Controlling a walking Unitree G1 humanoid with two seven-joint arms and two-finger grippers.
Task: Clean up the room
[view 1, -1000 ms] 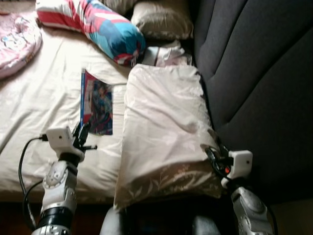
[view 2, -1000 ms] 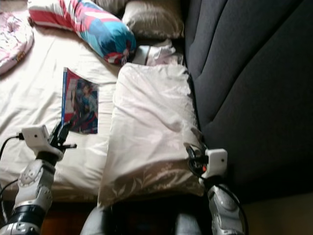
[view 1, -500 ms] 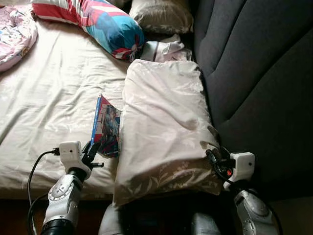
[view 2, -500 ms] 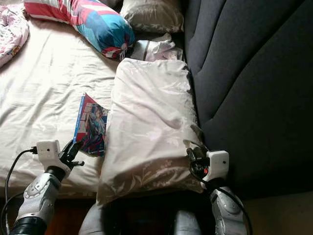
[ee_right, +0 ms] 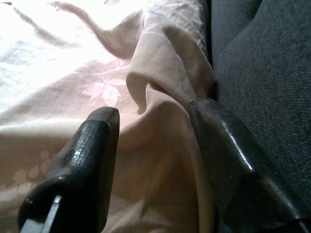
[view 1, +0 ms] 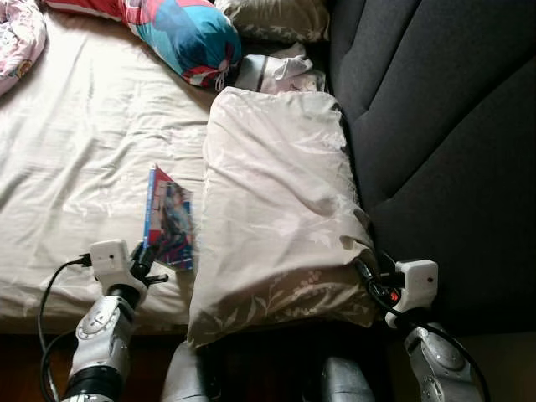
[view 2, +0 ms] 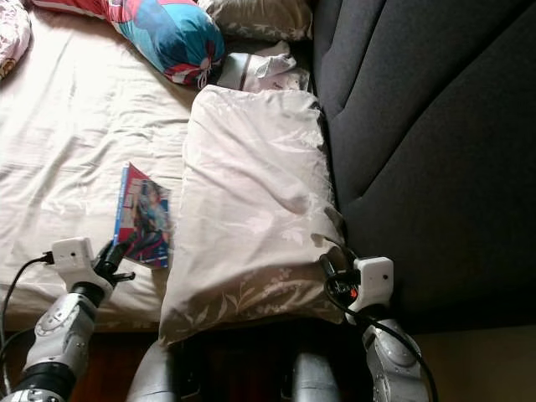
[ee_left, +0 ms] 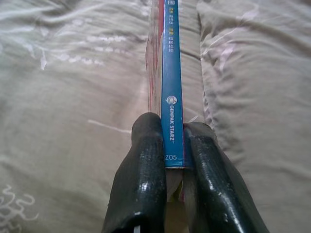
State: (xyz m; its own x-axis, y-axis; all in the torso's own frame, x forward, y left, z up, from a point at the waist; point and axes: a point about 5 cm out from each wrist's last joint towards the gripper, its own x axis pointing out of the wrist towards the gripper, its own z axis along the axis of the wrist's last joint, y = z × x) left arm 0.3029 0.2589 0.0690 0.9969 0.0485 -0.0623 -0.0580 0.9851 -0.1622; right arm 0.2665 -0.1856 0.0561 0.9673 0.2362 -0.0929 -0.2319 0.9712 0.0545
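Left gripper (view 1: 144, 261) is clamped on the near end of a thin comic book (view 1: 170, 219), its two glossy black fingers (ee_left: 146, 160) pinching either side of the blue spine so the book stands on edge; compared with a second ago the book sits closer to the bed's near edge and its cover is tipped up off the sheet rather than lying flat. Right gripper (view 1: 371, 272) has its fingers spread wide around a bunched fold at the corner of the long beige pillow (view 1: 276, 209), pressed against the dark grey upholstered headboard (view 1: 435, 142), much as it was before. This pillow's cover is a smooth, faintly shiny fabric with a pale leaf pattern, creased along its length, and it lies just beside the book. Under both spreads a wrinkled cream bed sheet (view 1: 84, 151). Farther up, a plump bolster (view 1: 180, 33) in teal, red and white touches crumpled white cloth (view 1: 280, 74), with another leaf-print pillow (view 1: 272, 17) behind
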